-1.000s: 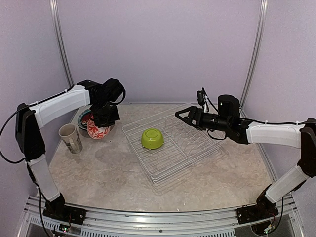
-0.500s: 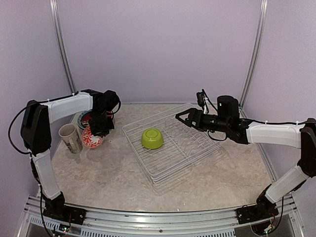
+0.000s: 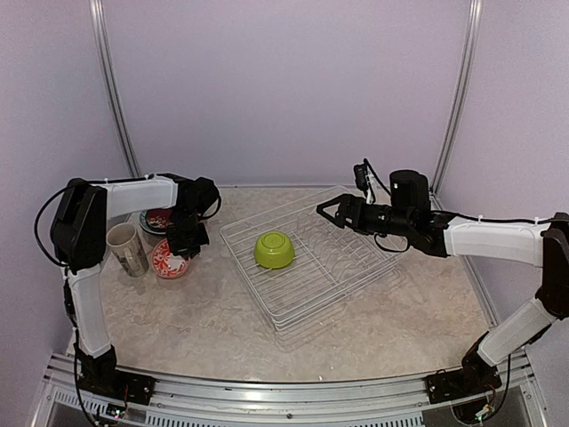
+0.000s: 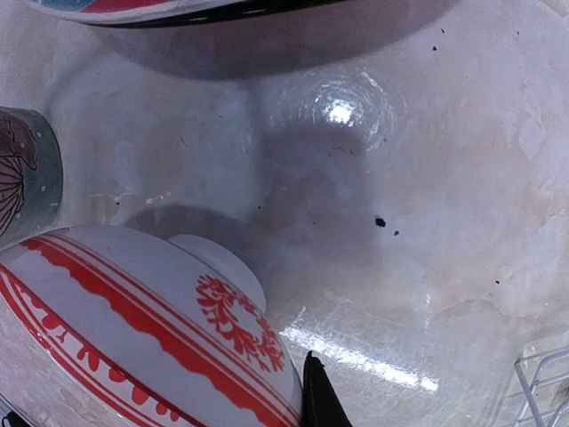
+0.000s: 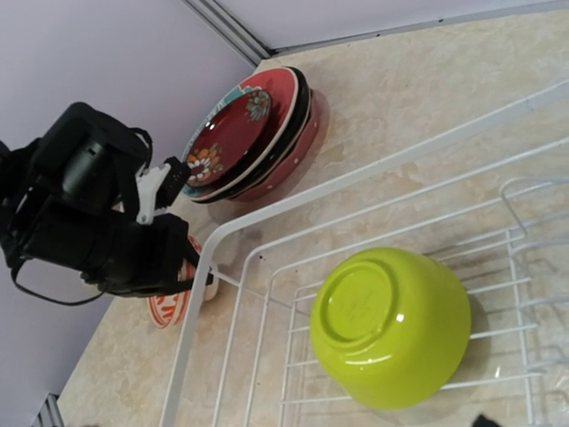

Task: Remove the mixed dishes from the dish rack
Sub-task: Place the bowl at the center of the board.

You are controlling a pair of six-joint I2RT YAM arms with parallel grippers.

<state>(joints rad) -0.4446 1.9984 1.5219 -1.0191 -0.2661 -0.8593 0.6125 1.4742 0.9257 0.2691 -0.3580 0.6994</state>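
Observation:
My left gripper (image 3: 180, 249) is shut on the rim of the white-and-red small bowl (image 3: 167, 259). It holds the bowl tilted, low over the table and next to the cream patterned mug (image 3: 127, 248). In the left wrist view the small bowl (image 4: 133, 329) fills the lower left, with one dark finger (image 4: 318, 405) against its rim. The white wire dish rack (image 3: 342, 276) holds a lime-green bowl (image 3: 274, 249) lying upside down. My right gripper (image 3: 325, 210) hovers open over the rack's far side with nothing in it. The right wrist view looks down on the lime-green bowl (image 5: 391, 325).
A stack of plates (image 3: 157, 218) with a dark red flowered one on top lies behind the mug; the right wrist view shows that stack (image 5: 253, 133) beyond the rack's rim (image 5: 222, 294). Enclosure walls stand close behind and to the sides.
My left gripper has carried the small bowl down and a little leftward, to just over the table by the mug. The right arm has barely moved.

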